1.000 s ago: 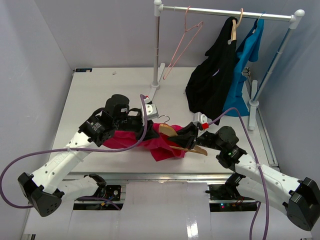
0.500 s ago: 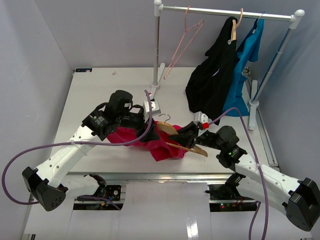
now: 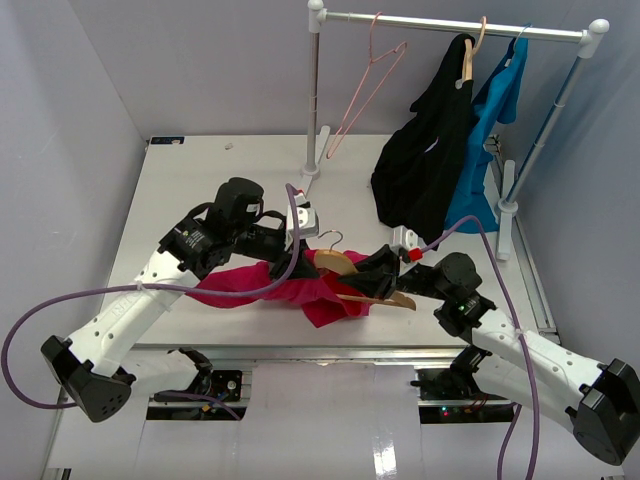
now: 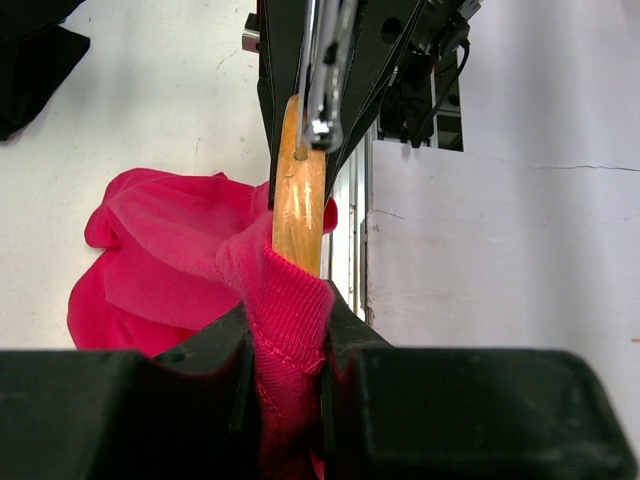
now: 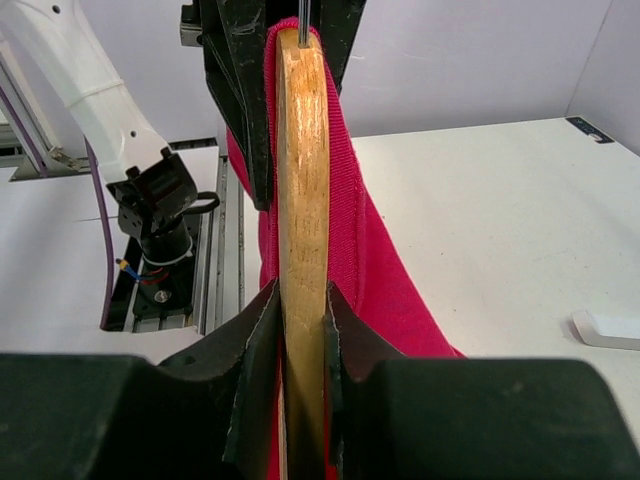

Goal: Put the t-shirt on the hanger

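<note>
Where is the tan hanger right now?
In the top view, the hanger is centre-front over the table, clamped in the right tool, with the t-shirt draped over its left end.

- The t-shirt lay on the counter near its front edge, between the two arms.
- The hanger was at the t-shirt's right end, with cloth drawn over one end of its bar.
- The left hand was left of the hanger, with t-shirt cloth pinched between its fingers.
- The right hand was right of the hanger, gripping the bar between its fingers.
- The rack stood at the rear right of the counter.
- On its rail hung a wire hanger at the left, a garment to its right, and a shirt rightmost, touching the garment.
</note>
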Tool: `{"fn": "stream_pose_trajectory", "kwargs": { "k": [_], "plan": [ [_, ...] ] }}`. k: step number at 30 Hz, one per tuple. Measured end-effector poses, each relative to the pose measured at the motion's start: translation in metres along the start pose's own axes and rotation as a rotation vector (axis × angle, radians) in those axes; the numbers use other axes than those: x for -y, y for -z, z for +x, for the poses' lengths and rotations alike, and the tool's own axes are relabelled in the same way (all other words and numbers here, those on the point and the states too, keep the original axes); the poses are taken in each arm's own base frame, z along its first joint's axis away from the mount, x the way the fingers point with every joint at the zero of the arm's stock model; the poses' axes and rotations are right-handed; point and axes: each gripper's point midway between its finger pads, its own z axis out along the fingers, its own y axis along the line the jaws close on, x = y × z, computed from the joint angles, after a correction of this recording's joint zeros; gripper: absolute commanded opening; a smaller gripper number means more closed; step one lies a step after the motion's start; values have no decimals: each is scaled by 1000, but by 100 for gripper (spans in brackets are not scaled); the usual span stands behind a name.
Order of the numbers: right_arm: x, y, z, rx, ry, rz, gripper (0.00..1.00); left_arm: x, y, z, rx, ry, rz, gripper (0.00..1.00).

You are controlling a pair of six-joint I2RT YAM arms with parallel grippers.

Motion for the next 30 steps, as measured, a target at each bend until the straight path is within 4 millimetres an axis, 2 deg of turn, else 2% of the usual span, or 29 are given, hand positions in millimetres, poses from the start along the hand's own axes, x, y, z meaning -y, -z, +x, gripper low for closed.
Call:
{"fn": "stream_pose_trajectory", "kwargs": {
  "k": [1,3,4,9,11,13,17,21,25,30],
  "plan": [
    [0,0,0,0,-1,-1,17,0,-1,0,2,3,7,0],
    [0,0,0,-1,-5,1,42,0,-2,0,4,11,14,0],
    [1,0,1,-2,-8,3,50,-1,-3,0,4,17,15,0],
    [25,3,-5,7,-22,149,80,-20,-5,13,-31,92,-101,0],
    [35,7,-11,19,-31,222,86,-29,-4,21,-51,122,-162,0],
    [45,12,-16,33,-44,298,87,-35,0,28,-65,147,-221,0],
    [59,22,-27,63,-77,415,84,-40,16,29,-52,169,-337,0],
    [68,32,-28,75,-133,503,72,-44,45,21,12,161,-500,0],
    [75,34,-17,53,-191,551,60,-42,70,13,83,159,-608,0],
    [85,18,8,-38,-287,573,57,-37,81,2,163,158,-638,0]
  ]
}}
